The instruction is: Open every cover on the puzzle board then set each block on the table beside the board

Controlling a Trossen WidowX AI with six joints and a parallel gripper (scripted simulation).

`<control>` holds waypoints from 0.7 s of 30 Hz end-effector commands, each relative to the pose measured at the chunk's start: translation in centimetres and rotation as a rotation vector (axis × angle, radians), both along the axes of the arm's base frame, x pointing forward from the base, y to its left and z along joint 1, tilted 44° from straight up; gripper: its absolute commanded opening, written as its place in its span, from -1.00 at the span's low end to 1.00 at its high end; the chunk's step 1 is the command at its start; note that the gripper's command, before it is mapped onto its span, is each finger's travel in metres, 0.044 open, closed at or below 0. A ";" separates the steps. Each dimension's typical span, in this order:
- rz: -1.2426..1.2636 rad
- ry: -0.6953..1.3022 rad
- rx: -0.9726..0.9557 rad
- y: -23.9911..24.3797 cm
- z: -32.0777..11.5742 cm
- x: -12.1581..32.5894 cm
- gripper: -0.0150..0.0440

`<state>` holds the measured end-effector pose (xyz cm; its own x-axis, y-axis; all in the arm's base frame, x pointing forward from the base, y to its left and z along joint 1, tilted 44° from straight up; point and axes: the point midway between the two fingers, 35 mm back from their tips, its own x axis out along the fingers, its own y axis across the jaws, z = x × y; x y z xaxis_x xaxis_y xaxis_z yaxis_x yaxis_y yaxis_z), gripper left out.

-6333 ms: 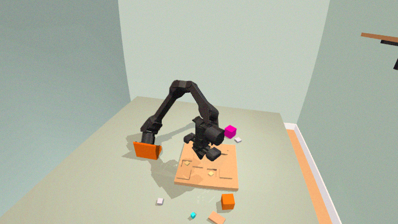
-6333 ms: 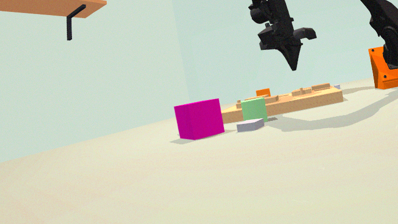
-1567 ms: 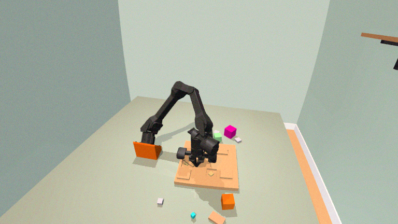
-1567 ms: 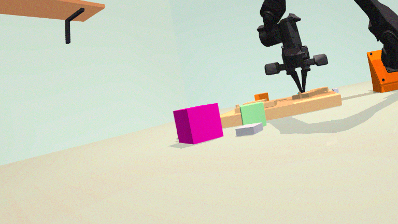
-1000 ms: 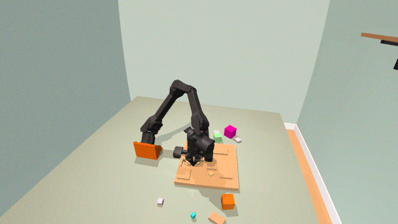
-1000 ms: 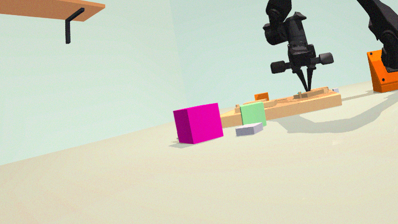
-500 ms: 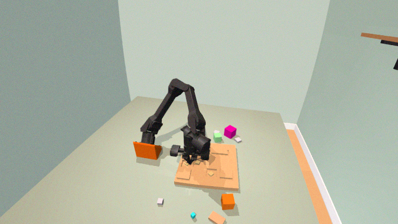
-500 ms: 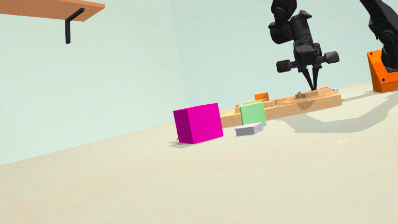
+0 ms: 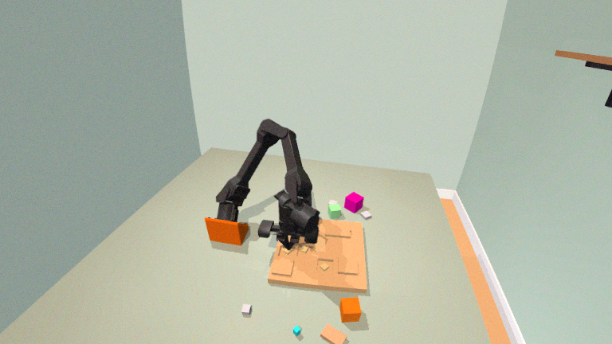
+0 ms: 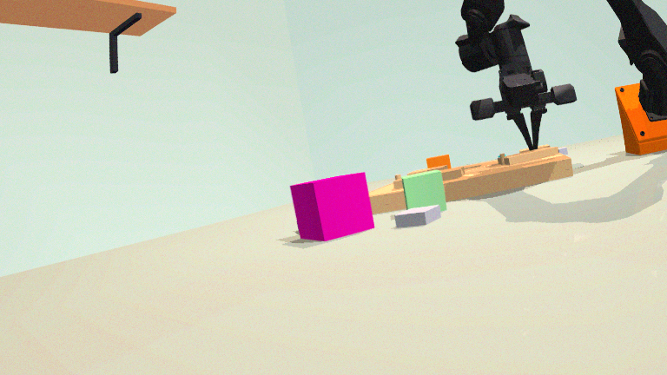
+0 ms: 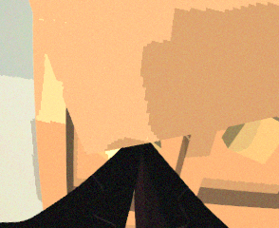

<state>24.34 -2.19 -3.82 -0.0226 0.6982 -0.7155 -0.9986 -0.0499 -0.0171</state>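
Observation:
The wooden puzzle board (image 9: 311, 283) (image 10: 491, 187) lies on the table. My gripper (image 9: 288, 247) (image 10: 534, 148) (image 11: 139, 150) is shut and empty, with its tips low at the board's left part, in the top view. Whether they touch it cannot be told. A pale yellow diamond-shaped piece (image 9: 304, 249) (image 11: 265, 141) shows just right of the tips, and another (image 9: 324, 267) near the front middle. Raised wooden plates show at the front left (image 9: 283, 267), front right (image 9: 347, 266) and back right (image 9: 338, 233). The arm hides the board's back left. Which plates are covers is unclear.
A magenta cube (image 9: 354, 202) (image 10: 344, 207), a green block (image 9: 334, 211) (image 10: 424, 190) and flat grey pieces (image 9: 366, 215) (image 10: 417, 216) lie behind the board. An orange cube (image 9: 350, 309), a cyan cube (image 9: 296, 330), a wooden slab (image 9: 333, 334) and a small grey block (image 9: 246, 309) lie in front.

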 end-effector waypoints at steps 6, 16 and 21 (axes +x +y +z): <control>0.004 -0.008 -0.007 0.3 0.5 -0.6 -0.49; 0.004 -0.008 -0.006 1.0 1.2 -1.4 -0.49; 0.004 -0.007 -0.006 1.4 1.6 -1.8 -0.49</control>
